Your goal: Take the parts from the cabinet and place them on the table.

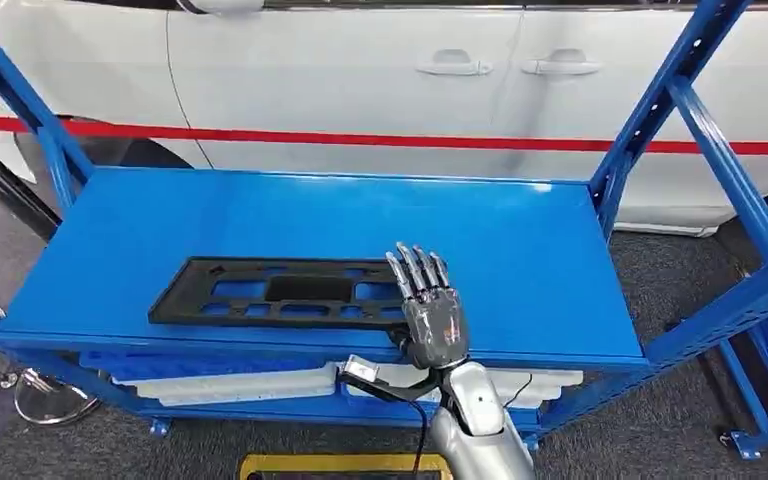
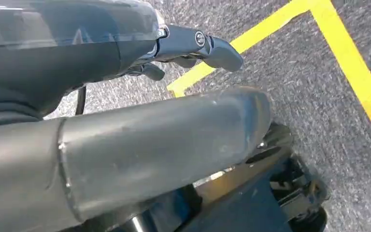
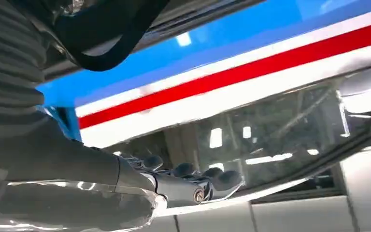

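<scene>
A flat black plastic part [image 1: 270, 292] with several cut-outs lies along the front of the blue cabinet's top shelf [image 1: 520, 250]. My right hand [image 1: 428, 308] is palm down over the part's right end, its fingers [image 1: 415, 268] straight and close together, pointing toward the back. In the right wrist view the fingers [image 3: 193, 181] are stretched out with nothing between them. My left hand [image 2: 188, 46] hangs above the grey floor, holding nothing, its fingers loosely extended.
A white car [image 1: 380, 70] with a red stripe stands right behind the cabinet. Blue uprights [image 1: 660, 100] frame both ends of the shelf. White and blue parts [image 1: 230, 378] lie on the shelf below. Yellow tape [image 2: 348, 63] marks the floor.
</scene>
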{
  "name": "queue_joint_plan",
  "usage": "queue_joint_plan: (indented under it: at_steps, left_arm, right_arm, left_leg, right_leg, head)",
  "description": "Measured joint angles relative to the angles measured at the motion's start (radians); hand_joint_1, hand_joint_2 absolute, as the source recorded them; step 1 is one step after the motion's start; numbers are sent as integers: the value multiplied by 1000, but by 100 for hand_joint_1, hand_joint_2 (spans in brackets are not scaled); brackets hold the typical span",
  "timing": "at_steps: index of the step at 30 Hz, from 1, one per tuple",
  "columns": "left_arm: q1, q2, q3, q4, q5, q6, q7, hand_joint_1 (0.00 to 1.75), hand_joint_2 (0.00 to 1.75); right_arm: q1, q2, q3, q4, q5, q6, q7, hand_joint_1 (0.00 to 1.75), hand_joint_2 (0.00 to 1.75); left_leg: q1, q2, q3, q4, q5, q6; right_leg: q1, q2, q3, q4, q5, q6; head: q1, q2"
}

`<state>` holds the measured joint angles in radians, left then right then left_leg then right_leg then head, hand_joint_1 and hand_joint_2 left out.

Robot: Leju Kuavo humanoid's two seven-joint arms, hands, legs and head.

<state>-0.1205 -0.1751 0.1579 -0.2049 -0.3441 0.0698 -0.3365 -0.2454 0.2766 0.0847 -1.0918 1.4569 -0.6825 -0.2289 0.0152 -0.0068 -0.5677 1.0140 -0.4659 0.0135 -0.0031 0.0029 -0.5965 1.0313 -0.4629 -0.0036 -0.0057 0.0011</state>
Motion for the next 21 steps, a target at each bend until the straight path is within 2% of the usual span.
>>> queue_joint_plan:
  at_steps: [2,3,4,5,7,8,9,10,12,13,14,17,18,19,20,21]
  left_arm:
    - [0,0,0,0,0,0,0,0,0]
    - [-1,0,0,0,-2,0,0,0,0]
    - [-2,0,0,0,-3,0,0,0,0]
    - [-2,0,0,0,-3,0,0,0,0]
    - [-1,0,0,0,-5,0,0,0,0]
    - [0,0,1,0,-6,0,0,0,0]
    - [1,0,1,0,-8,1,0,0,0]
    - [0,0,1,0,-9,2,0,0,0]
    - [-3,0,2,0,-10,3,0,0,0]
    - [-4,1,3,0,-11,3,-1,0,0]
    - [-7,1,5,0,-12,5,-2,0,0]
    - [-5,2,6,0,-12,5,-3,0,0]
    - [-6,1,7,0,-12,5,-3,0,0]
    - [-7,1,7,0,-12,5,-3,0,0]
    - [-8,1,7,0,-12,5,-4,0,0]
    - [-8,0,7,0,-12,5,-4,0,0]
  right_arm:
    - [0,1,-3,0,-1,0,-6,0,175]
    - [0,3,-5,-3,-1,0,-8,0,175]
    - [-1,4,-9,-3,0,0,-11,0,175]
    - [-2,4,-13,-3,3,0,-14,0,175]
    - [-1,4,-16,-3,9,0,-17,0,175]
    - [0,4,-16,-2,16,0,-16,145,175]
    - [0,4,-16,-2,26,0,-9,175,175]
    - [0,4,-16,0,31,0,0,175,175]
    - [0,4,-15,5,26,0,11,175,175]
    - [0,5,-14,9,20,0,17,175,175]
    - [-1,5,-13,15,18,0,18,175,175]
    - [-1,5,-9,25,18,0,19,175,175]
    - [-2,4,-8,26,18,0,19,175,175]
    - [-3,3,-7,28,18,0,19,175,175]
    - [-4,3,-7,30,18,0,19,175,175]
    - [-3,3,-7,32,17,0,19,175,175]
  left_leg:
    - [0,1,5,-8,1,-13]
    - [2,1,1,-2,-7,-19]
    - [3,2,-6,25,-27,-22]
    - [3,2,-33,84,-65,-25]
    - [4,2,-110,245,-136,-30]
    - [4,2,-137,300,-147,-32]
    - [3,2,-140,302,-134,-30]
    - [3,2,-122,260,-99,-28]
    - [2,2,-40,88,-8,-17]
    - [0,2,-9,16,2,-9]
    - [-5,1,-1,-1,-2,-5]
    - [-10,0,-5,1,3,5]
    - [3,0,2,-14,13,16]
    - [1,2,4,-20,16,19]
    - [2,3,3,-20,17,27]
    - [2,3,2,-20,17,27]
  right_leg:
    - [0,2,1,-4,2,-10]
    - [-9,1,6,-15,8,-19]
    - [-8,-1,9,-17,8,-24]
    - [-8,-2,9,-17,8,-30]
    - [-4,-4,7,-16,7,-33]
    - [-3,-4,6,-14,7,-33]
    - [-1,-3,6,-12,6,-35]
    - [0,-3,6,-10,4,-35]
    - [1,-2,10,-6,0,-33]
    - [1,-2,10,-5,-1,-31]
    - [8,-1,6,0,-3,-25]
    - [3,-2,5,-8,4,-10]
    - [8,-2,4,-6,0,-3]
    - [4,-2,-1,13,-16,3]
    - [1,-2,-22,60,-50,8]
    - [-2,-2,-58,138,-91,12]
  head:
    - [0,0]
    - [0,0]
    - [0,0]
    - [0,0]
    - [0,0]
    - [0,0]
    - [0,0]
    - [0,0]
    - [0,0]
    - [0,0]
    - [0,0]
    - [0,0]
    - [0,0]
    - [0,0]
    - [0,0]
    - [0,0]
